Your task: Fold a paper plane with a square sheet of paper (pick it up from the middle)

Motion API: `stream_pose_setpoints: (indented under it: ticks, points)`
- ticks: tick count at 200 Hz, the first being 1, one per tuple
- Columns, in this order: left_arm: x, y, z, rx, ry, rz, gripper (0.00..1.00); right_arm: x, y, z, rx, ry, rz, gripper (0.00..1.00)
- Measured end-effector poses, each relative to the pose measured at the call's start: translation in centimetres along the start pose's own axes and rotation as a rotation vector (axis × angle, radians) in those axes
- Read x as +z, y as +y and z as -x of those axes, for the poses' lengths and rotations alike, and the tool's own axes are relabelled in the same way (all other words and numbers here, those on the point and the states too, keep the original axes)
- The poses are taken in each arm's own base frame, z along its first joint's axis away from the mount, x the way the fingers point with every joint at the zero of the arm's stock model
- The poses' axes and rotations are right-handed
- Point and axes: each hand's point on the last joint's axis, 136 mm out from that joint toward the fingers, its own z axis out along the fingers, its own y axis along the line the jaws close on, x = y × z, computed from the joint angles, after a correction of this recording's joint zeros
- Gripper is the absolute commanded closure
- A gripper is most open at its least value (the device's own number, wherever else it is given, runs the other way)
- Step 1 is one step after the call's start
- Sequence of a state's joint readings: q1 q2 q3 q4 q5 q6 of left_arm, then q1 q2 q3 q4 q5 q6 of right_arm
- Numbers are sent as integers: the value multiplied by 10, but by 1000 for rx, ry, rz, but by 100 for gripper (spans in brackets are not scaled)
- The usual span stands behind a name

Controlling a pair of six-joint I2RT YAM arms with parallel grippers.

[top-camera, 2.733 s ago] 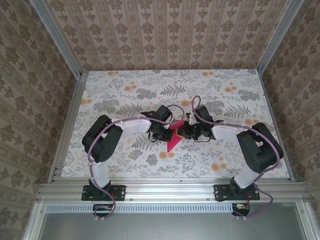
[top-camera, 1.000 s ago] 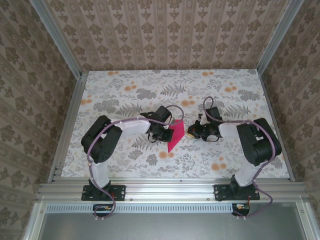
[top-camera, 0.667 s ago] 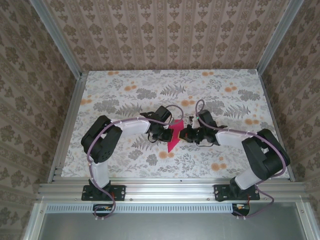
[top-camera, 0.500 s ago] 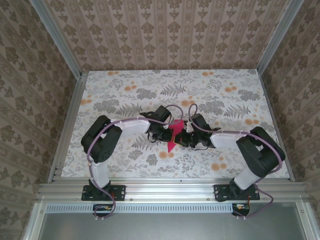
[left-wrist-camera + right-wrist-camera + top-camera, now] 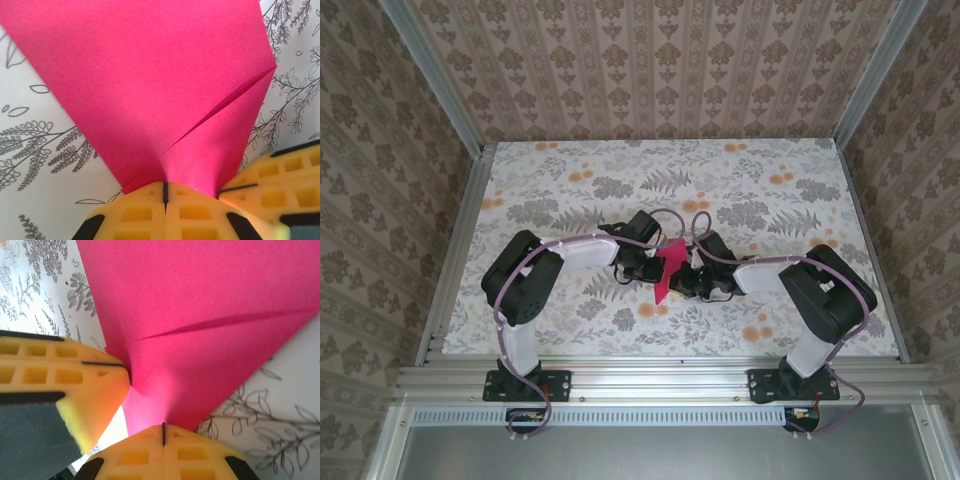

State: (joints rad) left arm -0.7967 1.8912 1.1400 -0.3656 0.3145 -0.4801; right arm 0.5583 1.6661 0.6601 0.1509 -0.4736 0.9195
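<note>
Top view: the square sheet of paper [image 5: 665,272] is seen folded into a narrow pointed shape near the centre of the table [image 5: 570,190], tip aimed at about 7 o'clock. The left gripper [image 5: 644,264] is placed at its 9 o'clock edge and the right gripper [image 5: 688,280] at its 3 o'clock edge. Jaw state can't be resolved from up there, and the sheet's side edges are covered by the gripper bodies.

Left wrist view: the left gripper [image 5: 165,192] is seen clamped on the sheet's 6 o'clock corner, pads fully together. A flap edge is shown running from the pinch toward 2 o'clock. A yellow finger [image 5: 270,182] of the right gripper is visible at 4 o'clock, against the sheet's edge.

Right wrist view: the right gripper [image 5: 163,435] is likewise closed on the paper. A finger [image 5: 65,385] of the left gripper is seen at 9 o'clock, meeting the sheet at the same pinch zone.

Paper: plain magenta, matte, sharply creased. Its far edges are cut off at 12 o'clock in both wrist views. Whether it is lifted off the table can't be told.
</note>
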Motion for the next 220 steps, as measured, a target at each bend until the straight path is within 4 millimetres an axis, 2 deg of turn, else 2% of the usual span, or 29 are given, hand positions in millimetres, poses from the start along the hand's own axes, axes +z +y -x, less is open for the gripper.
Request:
stream_pose_setpoints:
  ticks: [23, 51, 76, 110, 165, 191, 220]
  points:
    - [0, 0, 0, 0, 0, 0, 100, -1, 12, -7, -26, 5, 20, 96]
    - [0, 0, 0, -1, 0, -1, 100, 6, 21, -19, -38, 27, 35, 96]
    - [0, 1, 0, -6, 0, -1, 100, 17, 13, -26, -22, 43, 11, 96]
    - [-1, 1, 1, -12, 0, -2, 100, 16, 14, -26, -22, 37, 14, 96]
    - [-1, 1, 1, -12, -1, -3, 100, 16, 29, -37, -45, 46, 46, 96]
    - [-1, 1, 1, -16, 0, -4, 100, 21, 19, -42, -32, 58, 24, 95]
    - [-1, 1, 1, -16, -1, -7, 100, 19, 19, -40, -30, 50, 25, 93]
